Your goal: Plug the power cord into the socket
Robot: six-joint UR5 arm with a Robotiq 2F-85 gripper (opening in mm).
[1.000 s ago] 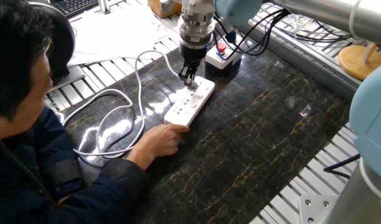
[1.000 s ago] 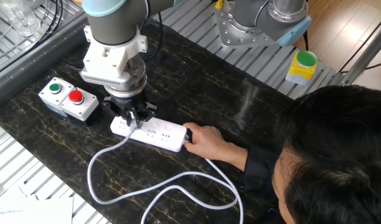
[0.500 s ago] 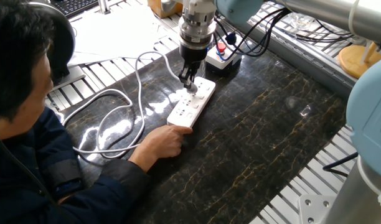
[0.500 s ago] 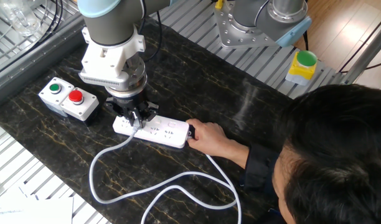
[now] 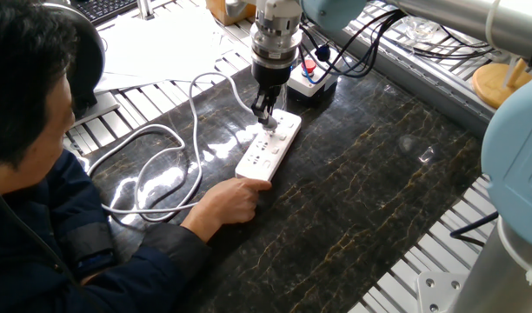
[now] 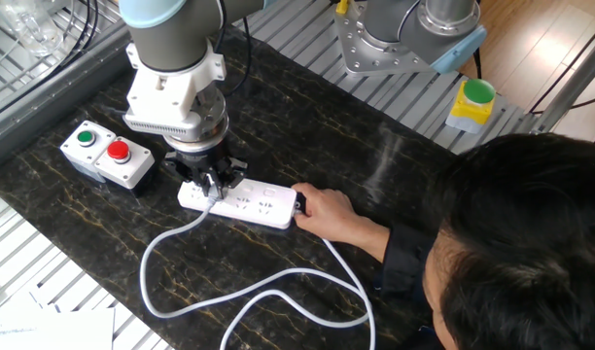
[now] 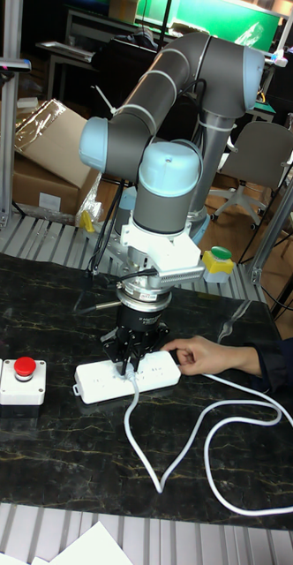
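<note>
Right now your gripper [image 6: 211, 190] pinches the power cord [image 6: 161, 262] plug directly over the socket [image 6: 241, 199], which lies flat beneath it with a person's hand [image 6: 327, 210] bracing its far end.

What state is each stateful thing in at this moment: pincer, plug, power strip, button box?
pincer: shut on the plug, pressed down at the strip
power cord: plug end held at an outlet, cable looping loose on the table
power strip: flat on the table, one end steadied by a person's hand
button box: untouched
</note>
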